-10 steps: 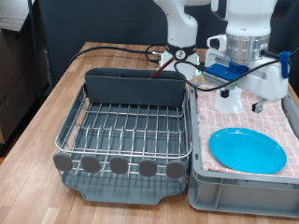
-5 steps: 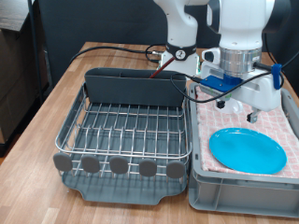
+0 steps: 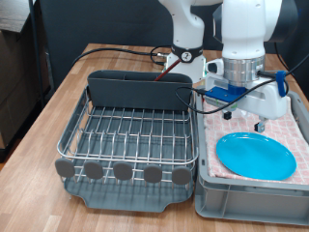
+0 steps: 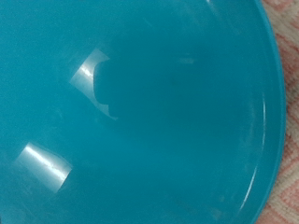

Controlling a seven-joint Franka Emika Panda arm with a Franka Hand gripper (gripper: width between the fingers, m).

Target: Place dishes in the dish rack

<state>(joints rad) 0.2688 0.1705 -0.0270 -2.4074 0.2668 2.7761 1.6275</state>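
Note:
The bright-blue plate (image 3: 255, 156) lies flat on the pink checked cloth in the grey crate (image 3: 205, 184), at the exterior view's right. My gripper (image 3: 243, 121) hangs just above the plate's far edge. Its two fingertips (image 3: 258, 125) point down and stand apart with nothing between them. The wrist view is filled by the plate (image 4: 140, 112) seen from close up, and no fingers show there. The dish rack (image 3: 130, 135), silver wire on a dark grey tray with a tall grey caddy (image 3: 138, 91), stands at the left with only a dark red utensil in its caddy. The mug is mostly hidden behind my gripper.
A black cable runs over the wooden table (image 3: 58, 97) behind the rack. The arm's white base (image 3: 183, 29) stands at the back. The crate's wall touches the rack's right side.
My gripper has come lower, closer to the blue plate. The plate and the rack have not moved.

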